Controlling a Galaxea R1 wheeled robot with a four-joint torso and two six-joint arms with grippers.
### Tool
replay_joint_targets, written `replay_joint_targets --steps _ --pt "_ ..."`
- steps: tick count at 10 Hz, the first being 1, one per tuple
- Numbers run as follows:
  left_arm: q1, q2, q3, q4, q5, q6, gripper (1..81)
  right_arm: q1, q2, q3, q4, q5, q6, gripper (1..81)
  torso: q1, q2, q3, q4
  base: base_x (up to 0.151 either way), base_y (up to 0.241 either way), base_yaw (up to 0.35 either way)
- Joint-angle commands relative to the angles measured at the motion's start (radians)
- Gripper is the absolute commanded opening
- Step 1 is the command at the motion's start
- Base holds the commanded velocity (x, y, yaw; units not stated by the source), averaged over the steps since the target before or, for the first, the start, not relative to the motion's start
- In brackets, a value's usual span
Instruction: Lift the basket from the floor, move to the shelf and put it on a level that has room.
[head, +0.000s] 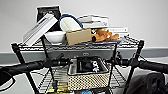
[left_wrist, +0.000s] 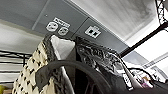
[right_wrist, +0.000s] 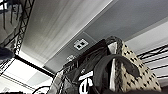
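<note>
— Where's the basket (head: 88, 75) now?

— Between my two arms, inside the shelf (head: 17, 52), at the level (head: 117, 77) second from its top, under the tier with books and a bowl (head: 55, 37). My left gripper (head: 65, 61) and right gripper (head: 112, 60) sit at its two ends.

— Jaws clamped?

— I cannot tell; the wrist views show its woven wall and handle close up, no more.

— Which step?

— Placing, I judge. Next calls for the base resting flat on the wire before release.
</note>
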Motion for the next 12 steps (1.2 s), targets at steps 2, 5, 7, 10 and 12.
replay_joint_targets --steps 2,5,7,10,12 --pt "-0.192 0.044 -0.074 0.026 0.021 0.006 1.0 0.170 0.050 -0.064 -0.010 -0.020 0.001 1.0 0.000 0.000 0.000 0.000 0.000 0.000 0.000" --pt "-0.179 0.047 -0.088 0.048 0.040 0.006 1.0 0.151 0.060 -0.100 -0.018 -0.039 0.001 1.0 0.000 0.000 0.000 0.000 0.000 0.000 0.000" --pt "-0.175 0.041 -0.079 0.050 0.048 0.006 1.0 0.154 0.057 -0.087 -0.018 -0.039 0.001 1.0 0.001 0.000 0.000 0.000 0.000 0.000 0.000" --pt "-0.172 0.012 -0.045 0.054 0.048 0.006 81.1 0.158 0.041 -0.052 -0.015 -0.039 0.001 81.1 0.001 0.000 0.000 0.000 0.000 0.000 0.000" --pt "-0.152 -0.032 -0.017 0.046 0.054 0.004 81.1 0.151 0.011 -0.022 -0.014 -0.038 0.004 81.1 0.001 0.000 0.000 0.000 0.000 0.000 0.000"
